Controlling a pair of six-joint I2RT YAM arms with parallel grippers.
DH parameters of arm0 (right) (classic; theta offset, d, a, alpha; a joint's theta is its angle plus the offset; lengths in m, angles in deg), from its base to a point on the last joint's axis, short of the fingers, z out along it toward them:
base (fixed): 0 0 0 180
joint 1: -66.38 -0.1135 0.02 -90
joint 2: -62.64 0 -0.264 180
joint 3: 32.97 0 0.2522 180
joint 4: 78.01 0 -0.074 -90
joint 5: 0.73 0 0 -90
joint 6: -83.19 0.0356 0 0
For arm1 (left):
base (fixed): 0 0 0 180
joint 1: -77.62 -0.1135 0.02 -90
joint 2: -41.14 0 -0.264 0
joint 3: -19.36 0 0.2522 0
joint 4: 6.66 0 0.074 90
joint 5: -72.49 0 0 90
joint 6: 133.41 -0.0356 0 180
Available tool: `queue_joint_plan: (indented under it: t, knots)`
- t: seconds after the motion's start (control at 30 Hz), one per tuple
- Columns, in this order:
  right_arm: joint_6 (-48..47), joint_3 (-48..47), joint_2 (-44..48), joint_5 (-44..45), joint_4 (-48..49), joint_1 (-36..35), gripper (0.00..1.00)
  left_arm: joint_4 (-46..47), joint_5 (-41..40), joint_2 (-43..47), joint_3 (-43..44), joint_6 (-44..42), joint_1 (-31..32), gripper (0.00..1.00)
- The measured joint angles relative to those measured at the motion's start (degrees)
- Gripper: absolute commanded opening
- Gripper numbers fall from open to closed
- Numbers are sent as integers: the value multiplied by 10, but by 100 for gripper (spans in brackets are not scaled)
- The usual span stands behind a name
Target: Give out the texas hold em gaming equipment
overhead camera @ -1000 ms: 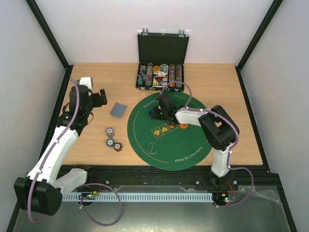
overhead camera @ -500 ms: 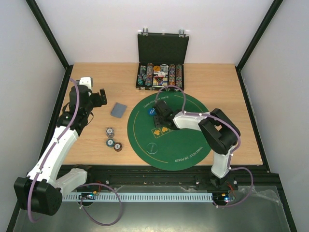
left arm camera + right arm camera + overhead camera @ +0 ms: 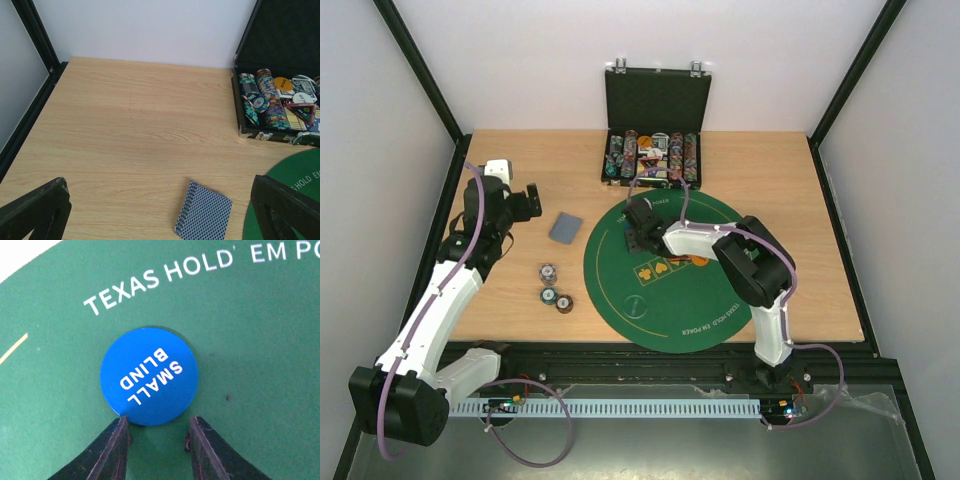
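Blue button (image 3: 148, 375) lies just beyond right end effector (image 3: 157, 432).

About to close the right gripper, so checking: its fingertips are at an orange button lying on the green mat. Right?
Not quite. The button is blue, not orange, and reads SMALL BLIND; the right wrist view shows it. The rest stands: it lies on the green mat, at the fingertips of the right gripper.
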Motion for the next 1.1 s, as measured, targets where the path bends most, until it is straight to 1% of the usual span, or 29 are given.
queue_joint_plan:
  t: [0.33,0.53,0.63,0.77,0.83,0.9,1.0,1.1]
  knots:
    - [3,-55,-41,10,2,0,35,0,0,0,0,0,0,99]
    - [7,-52,-29,-3,-9,0,45,0,0,0,0,0,0,100]
    - [15,-2,38,-17,-31,0,51,0,-2,0,0,0,0,99]
    - [27,87,222,-9,-61,0,54,0,-10,0,0,0,0,100]
    - [39,131,320,13,-61,0,56,-1,-17,0,0,0,0,100]
    - [58,184,404,41,-62,2,60,-2,-22,0,0,0,0,99]
    - [91,262,467,71,-67,20,63,-4,-26,0,0,0,0,99]
    - [133,339,489,90,-89,46,63,-4,-26,0,0,0,0,100]
